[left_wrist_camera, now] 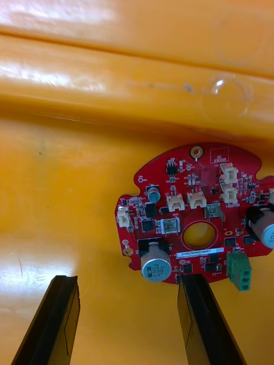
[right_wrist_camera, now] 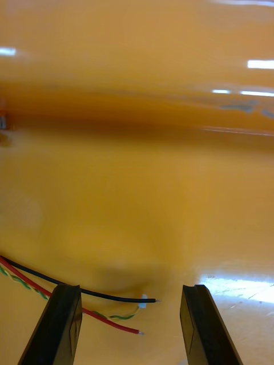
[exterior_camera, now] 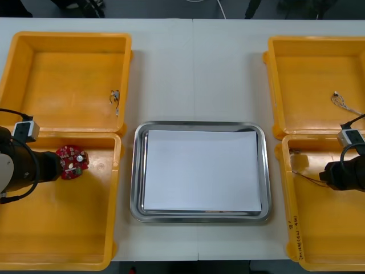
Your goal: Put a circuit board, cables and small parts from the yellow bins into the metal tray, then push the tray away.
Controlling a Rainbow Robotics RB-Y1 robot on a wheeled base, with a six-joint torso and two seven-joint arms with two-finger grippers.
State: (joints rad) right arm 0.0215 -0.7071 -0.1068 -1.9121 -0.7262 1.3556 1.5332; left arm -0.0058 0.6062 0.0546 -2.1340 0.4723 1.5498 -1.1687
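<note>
Currently the left fingers (left_wrist_camera: pixel 60 313) are being held wide apart and empty, low in the near left bin (exterior_camera: pixel 57 240), with the red board (left_wrist_camera: pixel 188 188) lying just ahead of them. The right fingers (right_wrist_camera: pixel 63 319) are likewise being held apart, gripping nothing, in the near right bin (exterior_camera: pixel 325 228), with cable ends (right_wrist_camera: pixel 103 296) lying between them. The tray (exterior_camera: pixel 137 171) is being carried by the bench (exterior_camera: pixel 194 68) between the bins.

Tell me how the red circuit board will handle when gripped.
The red circuit board looks stiff and flat, so it should lift without sagging. Its raised components seem fragile; the open left gripper would best pinch its rim.
</note>
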